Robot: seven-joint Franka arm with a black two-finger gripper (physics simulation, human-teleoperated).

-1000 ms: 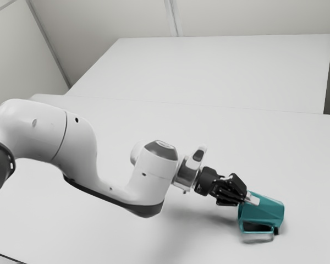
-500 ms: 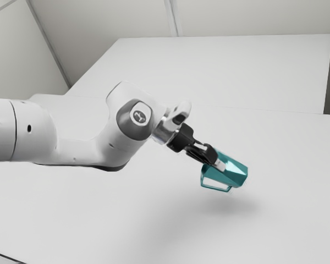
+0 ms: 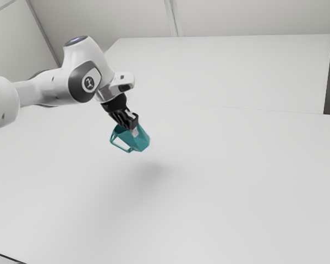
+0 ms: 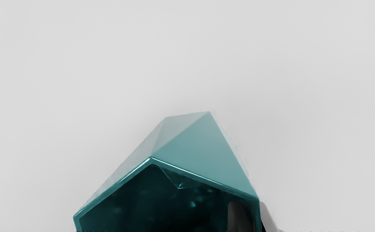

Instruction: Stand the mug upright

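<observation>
Your claw [image 3: 134, 131] has the mug's [image 3: 142, 142] wall between its fingers, one finger [image 4: 237, 217] inside the mouth, the other outside. You have the mouth facing the claw, the base pointing away from it, the handle [image 3: 116, 144] toward the exterior view's left, and the desk [image 3: 220, 192] below, apart from both.

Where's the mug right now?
Left of centre in the exterior view, the mug hangs tilted above the table, its wall held between the fingers of the black gripper.
</observation>
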